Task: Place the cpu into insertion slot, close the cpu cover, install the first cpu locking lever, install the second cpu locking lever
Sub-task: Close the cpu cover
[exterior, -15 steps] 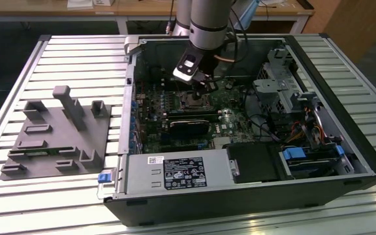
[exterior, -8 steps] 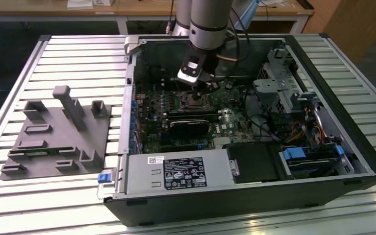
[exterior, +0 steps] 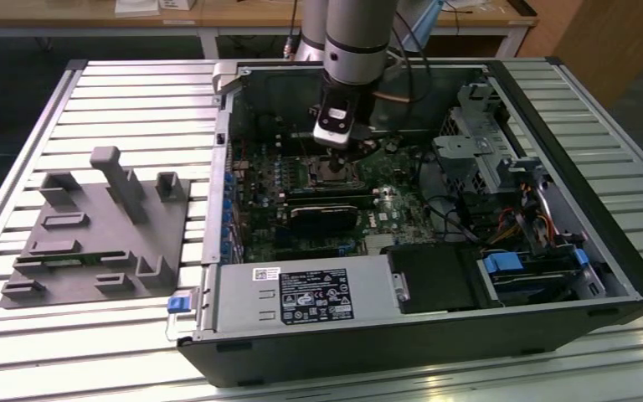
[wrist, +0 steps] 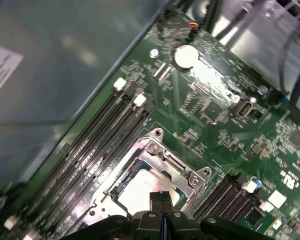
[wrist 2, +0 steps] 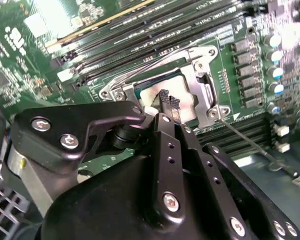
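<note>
the gripper hangs low over the socket, its two textured fingertips pressed together with nothing visible between them. in the first wrist view the same shut tips sit at the edge of the cpu.

the cpu lies flat in the insertion slot, its pale silvery face showing through the window of the cpu cover. the cover is down around the chip, a thin metal frame with screws at its corners. in the second wrist view a thin wire lever slants away from one corner of the socket, and a second wire runs along the cover's far edge; whether either is latched cannot be told.

long black memory slots flank the socket on the green circuit board.

farther out, the exterior view shows the arm reaching down into an open computer case, a black card just beside the socket. the case rests on a slatted metal table, with a grey moulded fixture at the exterior view's left.
</note>
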Robot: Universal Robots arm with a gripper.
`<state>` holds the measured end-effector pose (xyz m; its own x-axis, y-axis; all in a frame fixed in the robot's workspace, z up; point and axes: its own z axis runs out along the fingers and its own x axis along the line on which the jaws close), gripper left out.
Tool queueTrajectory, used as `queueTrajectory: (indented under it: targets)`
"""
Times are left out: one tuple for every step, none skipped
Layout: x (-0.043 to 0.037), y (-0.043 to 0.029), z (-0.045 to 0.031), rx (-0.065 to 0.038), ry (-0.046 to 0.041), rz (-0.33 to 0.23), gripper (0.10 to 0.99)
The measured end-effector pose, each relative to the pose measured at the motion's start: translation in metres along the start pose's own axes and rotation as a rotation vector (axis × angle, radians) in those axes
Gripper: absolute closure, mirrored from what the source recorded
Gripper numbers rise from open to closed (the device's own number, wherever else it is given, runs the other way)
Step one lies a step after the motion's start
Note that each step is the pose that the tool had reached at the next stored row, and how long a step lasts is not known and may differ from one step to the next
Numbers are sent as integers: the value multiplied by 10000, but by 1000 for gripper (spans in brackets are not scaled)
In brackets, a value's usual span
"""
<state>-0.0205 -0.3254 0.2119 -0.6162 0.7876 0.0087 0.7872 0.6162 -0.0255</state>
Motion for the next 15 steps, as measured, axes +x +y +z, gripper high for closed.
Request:
queueTrajectory:
  targets:
    - [0,0,0,2,-5,-197,980]
    - [0,0,0,3,-10,-376,980]
    - [0,0,0,4,-14,-556,980]
    - [0,0,0,6,-19,-735,980]
    - [0,0,0,9,-24,-916,980]
    - [0,0,0,9,-28,-1095,980]
    - [0,0,0,11,-33,-1275,980]
    - [0,0,1,12,-37,-1456,980]
    - [0,0,0,14,-42,-1645,980]
    - [0,0,0,16,-47,-1815,980]
    - [0,0,1,18,-52,-2011,980]
    - [0,0,1,19,-56,-2190,980]
    - [0,0,1,21,-61,-2371,980]
    - [0,0,1,23,-65,-2549,980]
    - [0,0,2,25,-70,-2731,980]
